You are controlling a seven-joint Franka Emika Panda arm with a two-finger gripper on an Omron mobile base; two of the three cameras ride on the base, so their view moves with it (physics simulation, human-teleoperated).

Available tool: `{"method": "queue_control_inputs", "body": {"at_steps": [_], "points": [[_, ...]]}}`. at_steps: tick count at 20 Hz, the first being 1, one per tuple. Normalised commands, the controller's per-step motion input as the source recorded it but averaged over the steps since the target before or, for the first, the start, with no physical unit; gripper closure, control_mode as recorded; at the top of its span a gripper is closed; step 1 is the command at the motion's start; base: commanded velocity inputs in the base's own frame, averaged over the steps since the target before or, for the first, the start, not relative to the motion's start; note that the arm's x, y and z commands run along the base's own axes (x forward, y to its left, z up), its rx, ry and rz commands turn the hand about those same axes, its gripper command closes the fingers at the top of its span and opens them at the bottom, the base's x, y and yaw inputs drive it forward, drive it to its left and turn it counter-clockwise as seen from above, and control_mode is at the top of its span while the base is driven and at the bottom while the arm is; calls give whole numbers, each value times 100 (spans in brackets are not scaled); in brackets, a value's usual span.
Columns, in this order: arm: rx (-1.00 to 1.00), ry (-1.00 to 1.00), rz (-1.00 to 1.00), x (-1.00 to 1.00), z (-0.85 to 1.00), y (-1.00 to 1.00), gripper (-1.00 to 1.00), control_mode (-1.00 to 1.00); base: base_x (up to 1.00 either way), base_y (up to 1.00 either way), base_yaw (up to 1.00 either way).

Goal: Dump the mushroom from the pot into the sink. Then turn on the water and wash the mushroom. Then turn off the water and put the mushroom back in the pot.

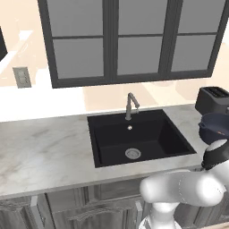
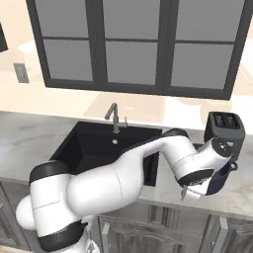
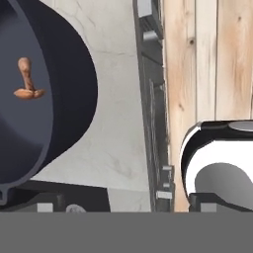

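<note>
Claw state cannot be told: its tips are hidden in both base views, where the arm's wrist bends down against the near side of the pot, and the hand view does not show them clearly either. From the left base view the pot sits on the marble worktop to the right of the sink, just in front of the black toaster, with the arm's dark joint rising right beside it at the picture's edge. From the right base view the toaster stands behind the arm's wrist and the pot's navy wall peeks out below and to the right of it. Seen from the hand view, the pot shows its wide dark rim and deep interior, and the mushroom lies on the pot's inner floor, reddish-brown cap and pale stem showing. Marble worktop runs beside the pot, then cabinet fronts and a wooden floor. In the sink, the round steel drain sits near the front, and the grey faucet stands at the back edge, below the dark-framed window.
</note>
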Motion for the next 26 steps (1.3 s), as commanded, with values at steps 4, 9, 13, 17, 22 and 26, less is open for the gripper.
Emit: {"method": "queue_control_inputs", "body": {"at_steps": [4, 9, 13, 17, 22, 26], "points": [[1, -5, 0, 14, 0, -26, -100, -100, 0, 0, 0], [1, -6, 0, 11, -2, -24, -100, -100, 0, 0, 0], [0, 0, 0, 19, -24, -16, -100, -100, 0, 0, 0], [0, 0, 0, 28, -20, -16, -100, -100, 0, 0, 0], [0, 0, 0, 38, -15, -12, -100, -100, 0, 0, 0], [0, 0, 0, 36, -6, -14, -100, -100, 0, 0, 0]]}}
